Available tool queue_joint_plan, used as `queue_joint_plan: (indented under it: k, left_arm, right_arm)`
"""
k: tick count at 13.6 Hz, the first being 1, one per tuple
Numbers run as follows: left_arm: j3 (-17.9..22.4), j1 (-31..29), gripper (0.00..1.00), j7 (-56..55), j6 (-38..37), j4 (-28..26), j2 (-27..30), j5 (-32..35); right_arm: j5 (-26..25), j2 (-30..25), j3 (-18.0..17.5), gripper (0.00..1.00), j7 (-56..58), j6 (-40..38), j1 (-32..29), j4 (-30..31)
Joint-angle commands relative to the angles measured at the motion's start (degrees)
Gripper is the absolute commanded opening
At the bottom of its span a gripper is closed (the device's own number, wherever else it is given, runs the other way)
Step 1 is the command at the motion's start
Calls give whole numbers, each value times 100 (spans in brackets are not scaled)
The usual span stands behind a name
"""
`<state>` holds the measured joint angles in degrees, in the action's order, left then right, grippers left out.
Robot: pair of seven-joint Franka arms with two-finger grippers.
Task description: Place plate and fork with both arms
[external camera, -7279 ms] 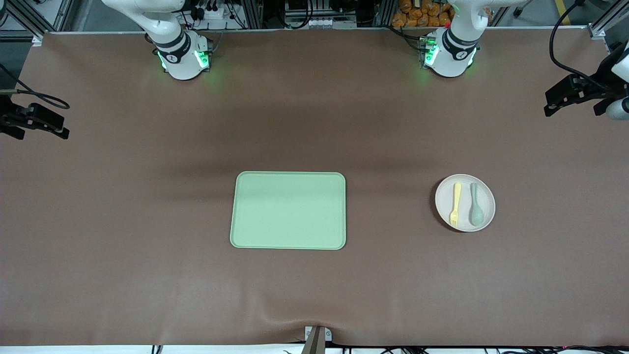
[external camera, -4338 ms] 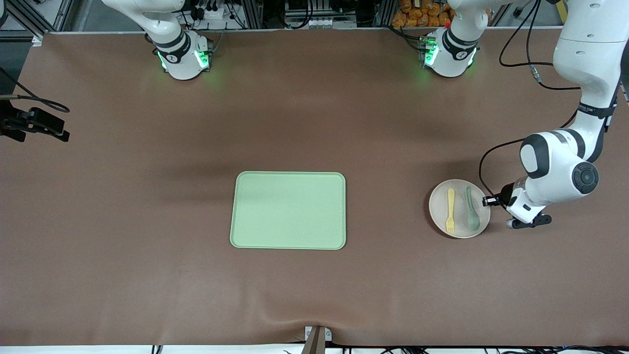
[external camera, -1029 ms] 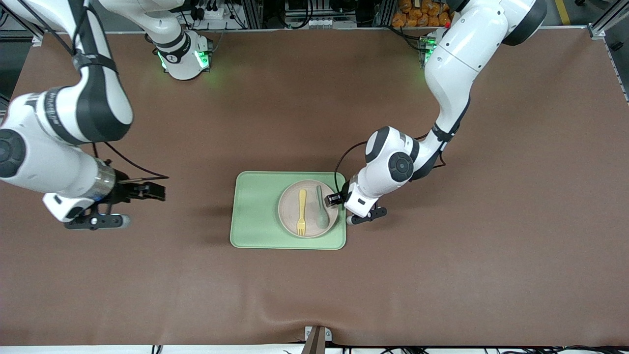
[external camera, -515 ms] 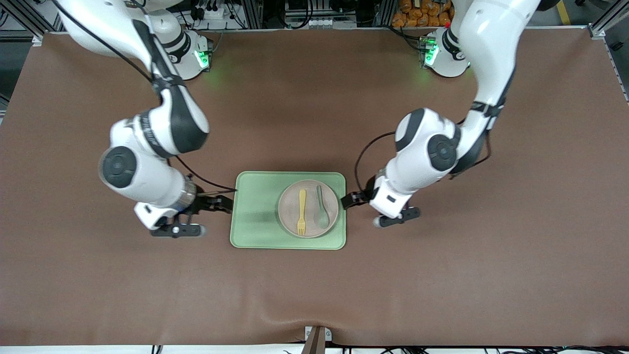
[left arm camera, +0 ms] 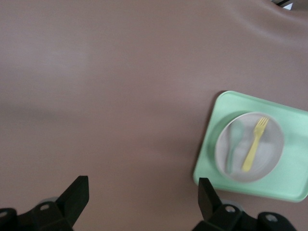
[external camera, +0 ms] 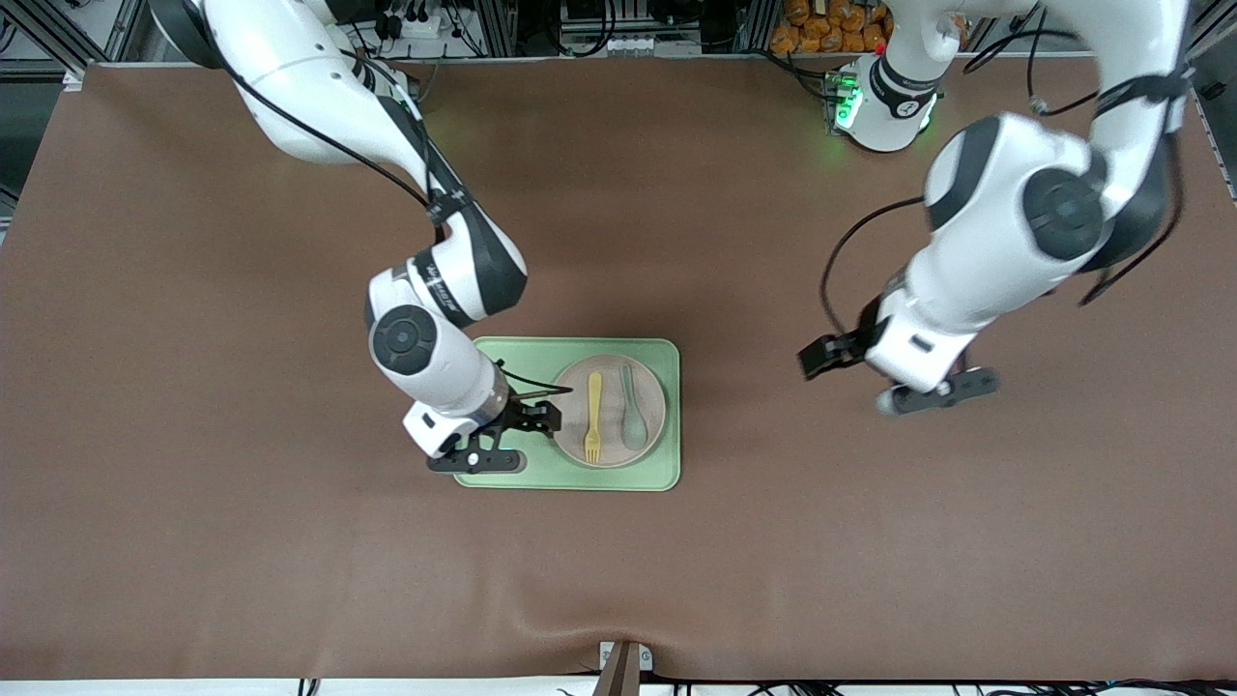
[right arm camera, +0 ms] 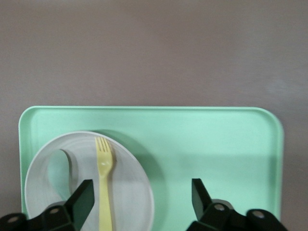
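The beige-pink plate (external camera: 613, 383) lies on the light-green tray (external camera: 672, 464), at the tray's end toward the left arm. The pale-yellow fork (external camera: 592, 418) lies on the plate beside a grey-green spoon (external camera: 633, 411). My right gripper (external camera: 551, 418) is open and empty over the tray, close beside the plate's rim. In the right wrist view its open fingers (right arm camera: 83, 196) frame the fork (right arm camera: 104, 183) and plate (right arm camera: 130, 187). My left gripper (external camera: 810, 360) is open and empty, up over bare table toward the left arm's end. The left wrist view shows the plate (left arm camera: 269, 144) farther off.
The tray also shows in the left wrist view (left arm camera: 226, 103) and in the right wrist view (right arm camera: 216, 144). The brown table cover (external camera: 870, 541) stretches on all sides of the tray. A small mount (external camera: 623, 662) sits at the table's front edge.
The left gripper has pulled away from the plate and risen toward the left arm's end. The right arm has swung in over the tray to the plate's rim. The plate has moved onto the tray.
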<state>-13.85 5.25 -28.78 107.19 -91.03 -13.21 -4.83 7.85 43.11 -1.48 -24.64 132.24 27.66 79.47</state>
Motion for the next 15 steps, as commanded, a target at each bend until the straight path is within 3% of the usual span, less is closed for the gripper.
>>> queue_joint_plan:
  k: [1,3,4,7,15]
  left_arm:
    - [-21,-471,100,835,-740,-178,660,105]
    - [-21,-761,100,1355,-1110,-178,933,105]
    - [-21,-919,100,1575,-1251,-178,1056,105]
    - [-12,-1122,100,1937,-1858,-196,1469,113]
    - [-12,-1500,100,2298,-2044,-301,1927,105]
  right_arm:
    - [-11,452,87,81,-146,372,213,-309]
    - [-203,750,130,62,-172,417,485,-589]
    - [-396,882,244,58,-242,400,634,-721]
    - [-503,980,298,54,-330,347,750,-749]
    - [-434,1085,280,46,-505,329,864,-705]
